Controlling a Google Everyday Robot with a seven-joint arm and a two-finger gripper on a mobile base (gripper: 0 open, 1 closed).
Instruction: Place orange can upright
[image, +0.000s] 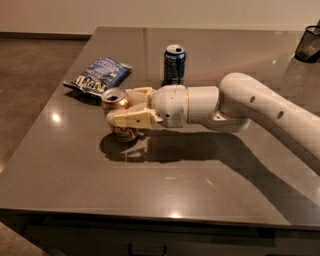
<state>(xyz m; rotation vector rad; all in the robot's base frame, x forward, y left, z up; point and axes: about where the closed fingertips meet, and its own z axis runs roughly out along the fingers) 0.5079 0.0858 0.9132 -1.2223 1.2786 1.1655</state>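
The orange can (116, 100) is a shiny orange-gold drink can with a silver top. It stands close to upright, tilted slightly left, at the left middle of the grey table (200, 200). My gripper (124, 109) reaches in from the right and its cream fingers (131, 117) are opening around the can's body. The can's lower end (123, 134) shows below the fingers, at or just above the table top. The white arm (260, 107) stretches away to the right edge.
A dark blue can (174, 64) stands upright behind the gripper. A blue snack bag (98, 75) lies flat to the back left of the orange can. A black mesh holder (309, 44) sits at the far right corner. The table's left edge is near.
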